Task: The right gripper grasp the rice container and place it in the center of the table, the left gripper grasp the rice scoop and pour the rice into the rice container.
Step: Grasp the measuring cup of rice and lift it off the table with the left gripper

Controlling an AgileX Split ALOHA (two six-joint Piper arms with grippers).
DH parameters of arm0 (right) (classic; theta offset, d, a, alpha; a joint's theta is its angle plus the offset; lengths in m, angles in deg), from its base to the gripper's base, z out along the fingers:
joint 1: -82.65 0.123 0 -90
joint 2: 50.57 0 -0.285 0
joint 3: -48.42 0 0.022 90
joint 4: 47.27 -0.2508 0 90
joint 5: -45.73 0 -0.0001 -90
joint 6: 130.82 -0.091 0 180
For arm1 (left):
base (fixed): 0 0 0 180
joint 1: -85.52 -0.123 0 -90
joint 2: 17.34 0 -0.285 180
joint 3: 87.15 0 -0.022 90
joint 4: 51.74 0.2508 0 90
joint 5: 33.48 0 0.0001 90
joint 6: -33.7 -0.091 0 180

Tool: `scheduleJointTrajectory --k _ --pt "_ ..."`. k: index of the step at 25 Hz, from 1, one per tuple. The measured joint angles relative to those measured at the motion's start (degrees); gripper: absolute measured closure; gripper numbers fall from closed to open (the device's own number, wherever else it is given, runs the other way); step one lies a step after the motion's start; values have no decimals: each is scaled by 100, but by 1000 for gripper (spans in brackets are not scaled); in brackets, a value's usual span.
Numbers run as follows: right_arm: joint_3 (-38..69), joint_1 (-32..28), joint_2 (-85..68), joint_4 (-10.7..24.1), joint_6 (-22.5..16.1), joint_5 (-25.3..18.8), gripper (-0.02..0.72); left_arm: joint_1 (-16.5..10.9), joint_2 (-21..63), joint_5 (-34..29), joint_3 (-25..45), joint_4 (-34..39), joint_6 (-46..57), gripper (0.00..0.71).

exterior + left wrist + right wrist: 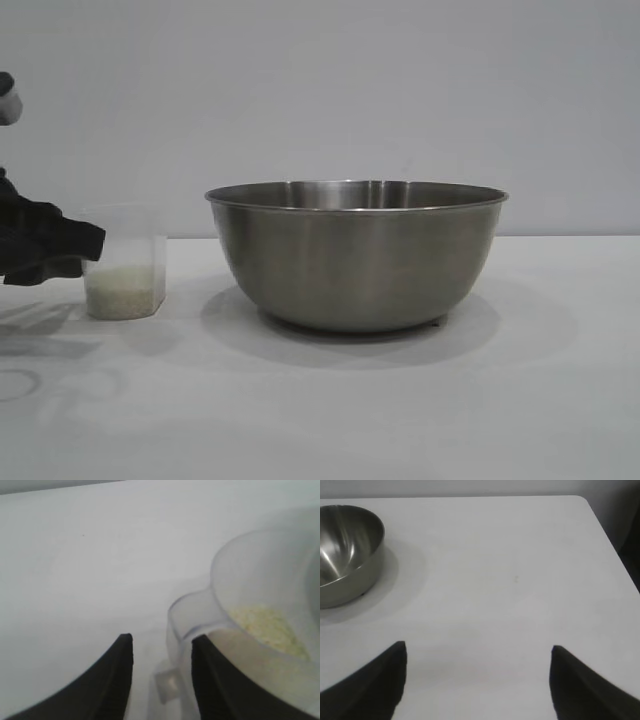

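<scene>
From where I stand, the left gripper [45, 250] is at the far left, well left of the rice container, its dark fingers pressed up against the rice scoop [125, 262]. In the left wrist view its jaws stand apart, with the scoop's loop handle [172, 677] between them and not yet clamped. The scoop is a small, slightly tapered cup of cloudy plastic, thin-walled and surely light; it looks smooth enough to slip or tip, so the handle seems the sensible place to take it. The rice [123, 288], fine off-white grains, fills only its lower part, so a steady tilt should pour it.

The rice container [356, 252] sits about mid-table, just right of the scoop and not touching it. It is a broad, round steel bowl, brushed grey with a thin rolled rim; rigid, heavier, unlikely to shift.

Right of the bowl and well apart from it, the right gripper [477, 680] hovers over the bare white table [510, 570], jaws wide apart, holding nothing.
</scene>
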Motion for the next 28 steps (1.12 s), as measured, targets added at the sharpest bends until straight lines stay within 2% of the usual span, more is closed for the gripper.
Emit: scheduleJointTrajectory --k 5,6,14,15,18,28 --pt "0 0 0 0 0 0 198 0 -9 0 -191 -11 -269 462" --pt "0 0 0 0 0 0 198 0 -9 0 -237 -11 -325 518" --pt "0 0 0 0 10 0 198 0 -249 0 -612 171 -683 518" --pt "0 0 0 0 10 0 198 0 -241 0 -638 249 -775 586" --pt "0 0 0 0 10 0 198 0 -241 0 -673 299 -988 710" --pt "0 0 0 0 10 0 198 0 -150 -11 -719 288 -1248 710"
